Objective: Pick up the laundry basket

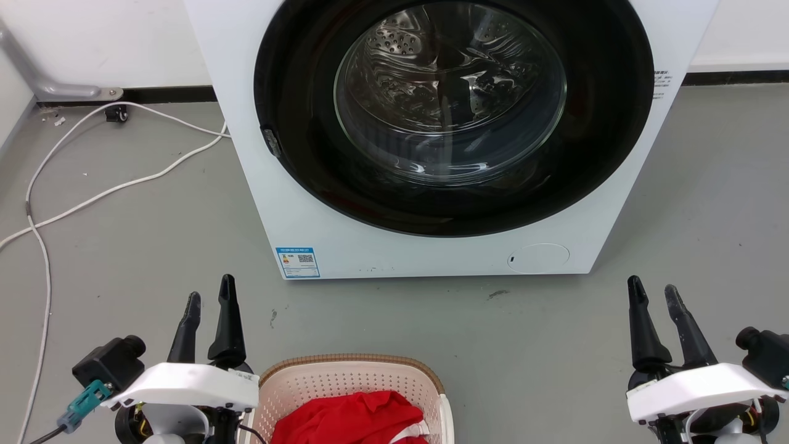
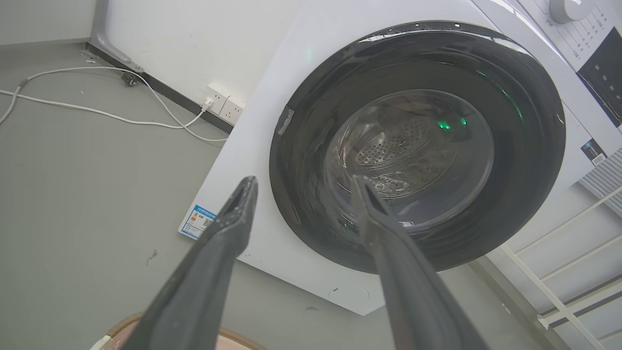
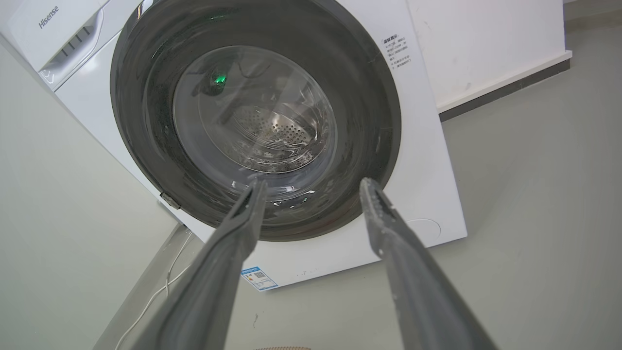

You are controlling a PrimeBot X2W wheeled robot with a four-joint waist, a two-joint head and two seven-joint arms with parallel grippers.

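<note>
The laundry basket (image 1: pixel 345 377) sits on the floor at the bottom middle of the head view, cream with perforated walls and a brown woven-look rim, cut off by the frame edge. A red cloth (image 1: pixel 351 419) lies inside it. My left gripper (image 1: pixel 211 293) hangs open just left of the basket, fingers pointing toward the washing machine, holding nothing. My right gripper (image 1: pixel 653 291) is open far to the basket's right, empty as well. In the left wrist view the left gripper (image 2: pixel 303 184) is open, with a sliver of the basket's rim (image 2: pixel 243 338) below. The right gripper (image 3: pixel 313 187) is open too.
A white front-loading washing machine (image 1: pixel 431 253) with its dark round door shut stands directly ahead, close behind the basket. White cables (image 1: pixel 111 188) trail over the grey floor at the left toward a wall socket (image 2: pixel 223 104). Open floor lies to the right.
</note>
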